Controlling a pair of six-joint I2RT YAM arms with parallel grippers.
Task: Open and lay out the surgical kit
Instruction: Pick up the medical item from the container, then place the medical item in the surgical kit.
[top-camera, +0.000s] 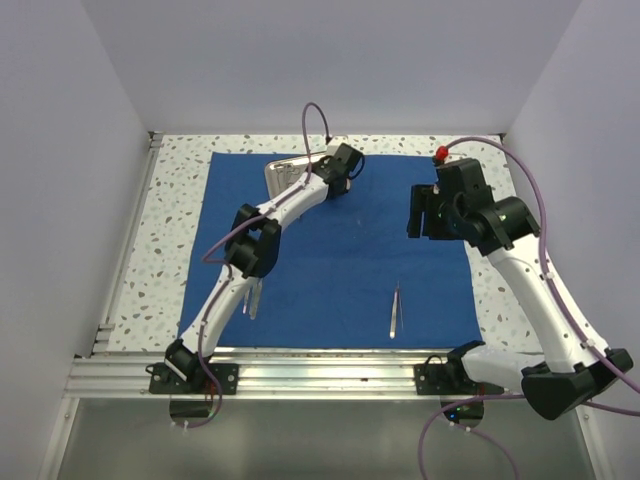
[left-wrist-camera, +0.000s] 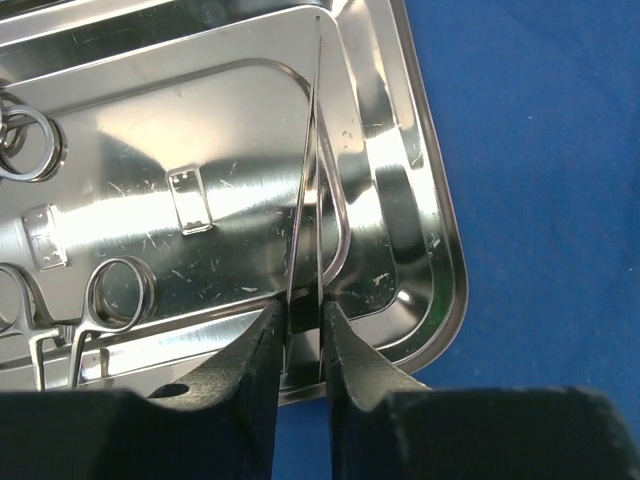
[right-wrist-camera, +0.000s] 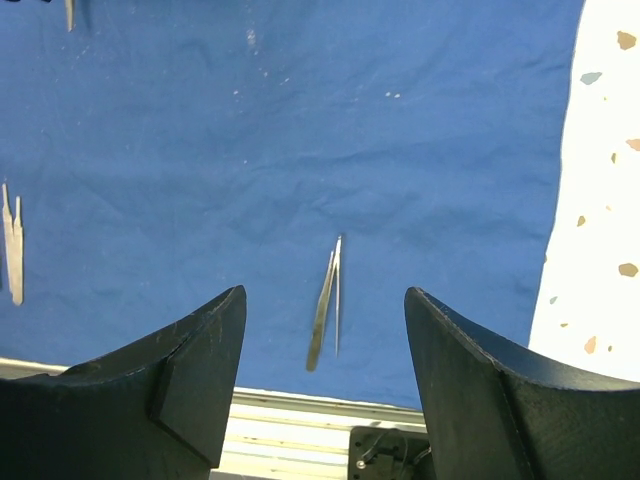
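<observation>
The royal-blue cloth wrap lies spread flat on the table. The shiny steel tray sits on its back left part. My left gripper is over the tray's right end and is shut on slim steel tweezers, lying flat between the fingers. Ring-handled instruments lie in the tray. Another pair of tweezers lies on the cloth near the front, also in the right wrist view. My right gripper is open and empty above the cloth.
A third pair of tweezers lies on the cloth by the left arm's lower link, also in the right wrist view. The speckled tabletop borders the cloth. A metal rail runs along the front edge. White walls enclose three sides.
</observation>
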